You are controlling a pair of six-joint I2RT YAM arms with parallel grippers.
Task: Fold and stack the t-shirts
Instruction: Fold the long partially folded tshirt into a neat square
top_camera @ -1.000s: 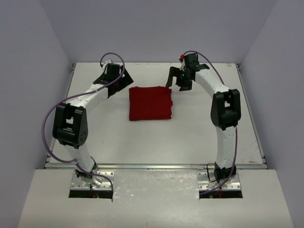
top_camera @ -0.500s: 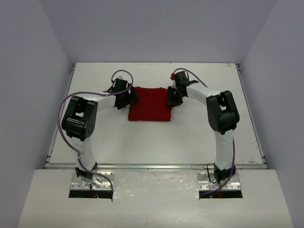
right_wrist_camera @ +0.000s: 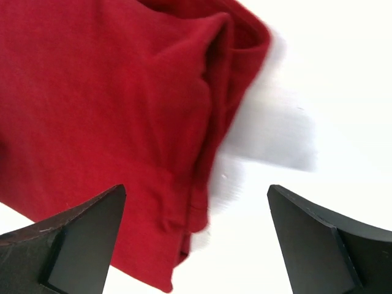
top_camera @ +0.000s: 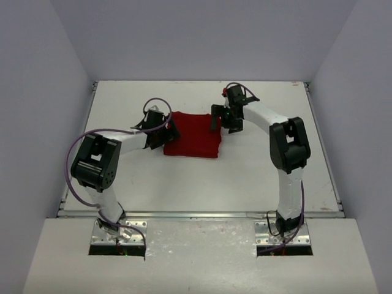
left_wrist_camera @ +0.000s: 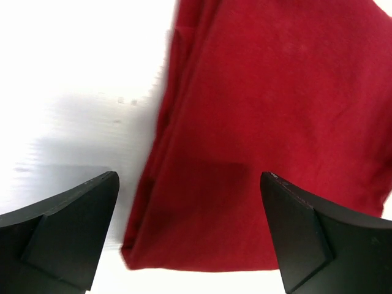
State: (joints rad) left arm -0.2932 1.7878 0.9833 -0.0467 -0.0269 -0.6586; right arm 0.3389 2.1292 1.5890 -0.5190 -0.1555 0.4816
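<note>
One dark red t-shirt [top_camera: 193, 135] lies folded into a rough square on the white table [top_camera: 257, 165]. My left gripper [top_camera: 160, 136] is low at its left edge, open. In the left wrist view the jaws [left_wrist_camera: 188, 177] straddle the shirt's [left_wrist_camera: 275, 110] near left corner without pinching it. My right gripper [top_camera: 222, 119] is at the shirt's upper right edge, also open. The right wrist view shows its jaws [right_wrist_camera: 196, 188] spread wide over the layered right edge of the shirt [right_wrist_camera: 110, 110], with nothing held between them.
Grey walls close in the table on the left, right and back. A raised lip [top_camera: 202, 214] runs along the near edge in front of both arm bases.
Both grippers came from the back of the table down to the shirt's left and right edges. The shirt's near edge has shifted slightly to the left.
</note>
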